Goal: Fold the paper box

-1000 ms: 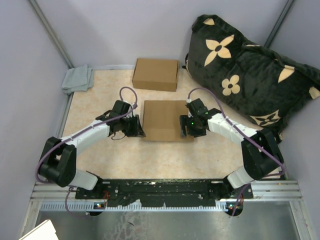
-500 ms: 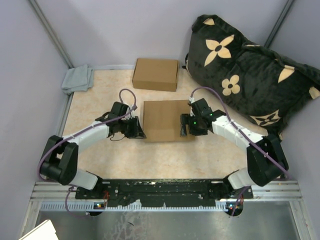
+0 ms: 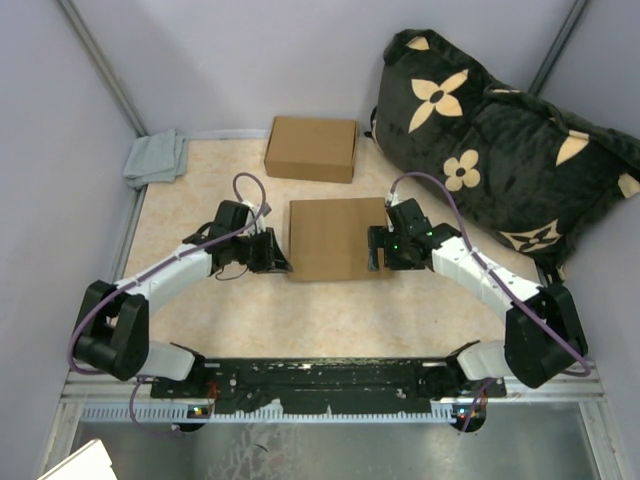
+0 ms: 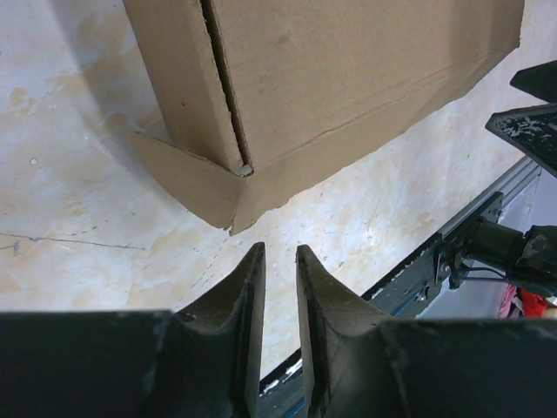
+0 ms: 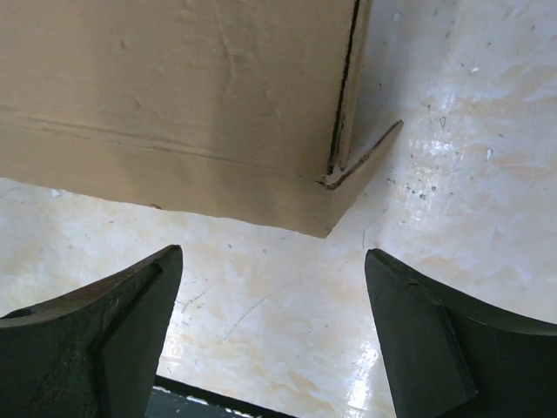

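The brown paper box (image 3: 335, 238) lies closed and flat on the beige table between both arms. My left gripper (image 3: 279, 262) is low at its front left corner. In the left wrist view the box (image 4: 348, 70) shows a small flap sticking out at that corner, just ahead of my left gripper (image 4: 278, 252), whose jaws stand a narrow gap apart with nothing between them. My right gripper (image 3: 377, 257) is at the box's front right corner. In the right wrist view the gripper (image 5: 274, 257) is wide open and empty, just short of the box (image 5: 174, 87).
A second brown box (image 3: 311, 148) sits at the back by the wall. A grey cloth (image 3: 155, 157) lies in the back left corner. A large black flowered cushion (image 3: 490, 140) fills the back right. The arms' mounting rail (image 3: 330, 378) runs along the near edge.
My right gripper has opened wider and drawn back slightly to the right of the box. My left gripper's jaws have narrowed a little, and it stays at the left corner.
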`<state>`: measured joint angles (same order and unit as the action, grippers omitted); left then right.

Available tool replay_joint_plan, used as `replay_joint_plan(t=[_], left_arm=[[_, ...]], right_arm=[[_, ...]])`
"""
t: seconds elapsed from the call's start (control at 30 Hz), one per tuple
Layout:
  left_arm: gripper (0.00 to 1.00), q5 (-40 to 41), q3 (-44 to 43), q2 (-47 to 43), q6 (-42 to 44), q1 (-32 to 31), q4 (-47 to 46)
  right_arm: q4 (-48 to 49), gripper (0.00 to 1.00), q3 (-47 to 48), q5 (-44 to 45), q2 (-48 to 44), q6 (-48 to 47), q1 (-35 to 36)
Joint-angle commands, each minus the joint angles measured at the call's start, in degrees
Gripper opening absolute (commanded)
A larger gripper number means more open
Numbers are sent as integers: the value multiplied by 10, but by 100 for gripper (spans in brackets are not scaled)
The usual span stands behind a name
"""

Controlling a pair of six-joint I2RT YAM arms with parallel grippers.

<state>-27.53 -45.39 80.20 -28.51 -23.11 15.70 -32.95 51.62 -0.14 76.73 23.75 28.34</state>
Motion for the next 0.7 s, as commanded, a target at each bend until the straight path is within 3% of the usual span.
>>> replay_joint_plan(t=[0.0, 0.17, 0.43, 0.67], left_arm=[[28, -8, 1, -6, 3, 5, -6], [52, 48, 5, -5, 17, 5, 2], [57, 71, 49, -1, 3, 4, -68], [58, 80, 66, 0, -8, -3, -116]], right_arm=[[0, 86, -7, 28, -21, 6, -2], [37, 85, -34, 16, -18, -4, -2], [169, 82, -100, -1, -26, -8, -2], [213, 80, -119, -11, -32, -11, -2]])
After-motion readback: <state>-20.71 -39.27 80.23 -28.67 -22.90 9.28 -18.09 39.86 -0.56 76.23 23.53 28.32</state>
